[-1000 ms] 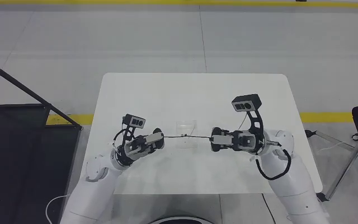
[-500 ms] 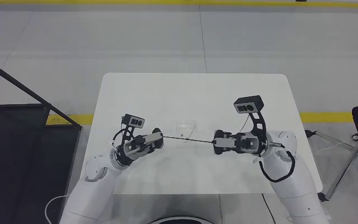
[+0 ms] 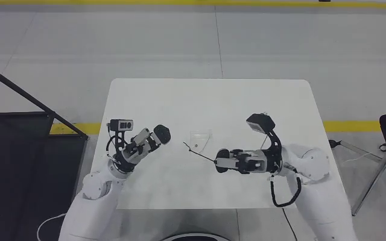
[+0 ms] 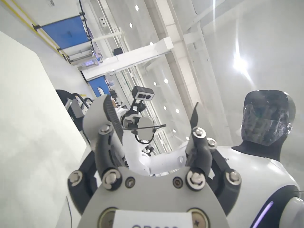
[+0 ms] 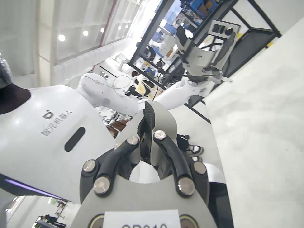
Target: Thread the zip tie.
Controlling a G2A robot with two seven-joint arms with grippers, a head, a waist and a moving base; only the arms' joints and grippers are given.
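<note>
A thin black zip tie (image 3: 201, 153) juts out from my right gripper (image 3: 218, 161), which is shut on one end of it, above the middle of the white table (image 3: 241, 102). The tie's free end points toward the left arm. In the right wrist view the tie (image 5: 157, 84) rises as a thin line from between the closed fingers (image 5: 148, 110). My left gripper (image 3: 161, 131) hovers to the left, open and holding nothing, a short gap from the tie's tip. From the left wrist view its fingers (image 4: 111, 115) stand wide apart, with the tie (image 4: 147, 127) seen far off between them.
A small clear plastic piece (image 3: 200, 137) lies on the table between the two arms, just beyond the tie. A black frame with dark panel (image 3: 30, 156) stands off the table's left edge. The far half of the table is bare.
The tie was stretched between both grippers. The left gripper has let go, opened and drawn back to the left. The right gripper has shifted toward the table's near edge, keeping the tie.
</note>
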